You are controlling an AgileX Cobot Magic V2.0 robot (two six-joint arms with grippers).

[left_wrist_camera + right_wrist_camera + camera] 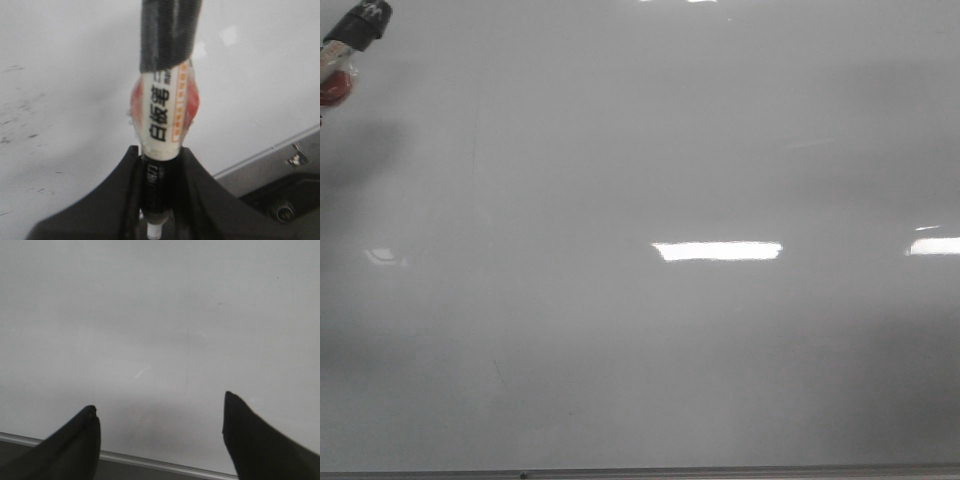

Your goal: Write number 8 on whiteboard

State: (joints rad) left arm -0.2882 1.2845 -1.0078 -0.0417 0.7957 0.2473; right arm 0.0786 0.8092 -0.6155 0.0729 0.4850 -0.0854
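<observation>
The whiteboard [650, 150] fills the front view, glossy pale grey and bare; no number 8 shows on it in any view. My left gripper [159, 152] is shut on a whiteboard marker [162, 110] with a white printed label, a red lump on its side and a black-taped far end, held over the whiteboard [65, 75]. The marker's end shows at the top left of the front view [350, 45], casting a shadow on the board. My right gripper [159, 415] is open and empty, over the whiteboard [150, 315] near its metal edge.
A thin metal edge [720, 472] runs along the board's bottom and also shows in the right wrist view [150, 461]. Bright rectangular light reflections [717, 250] lie mid-board. Small dark smudges [20, 130] mark the board. A metal fitting [295, 155] sits beyond the edge.
</observation>
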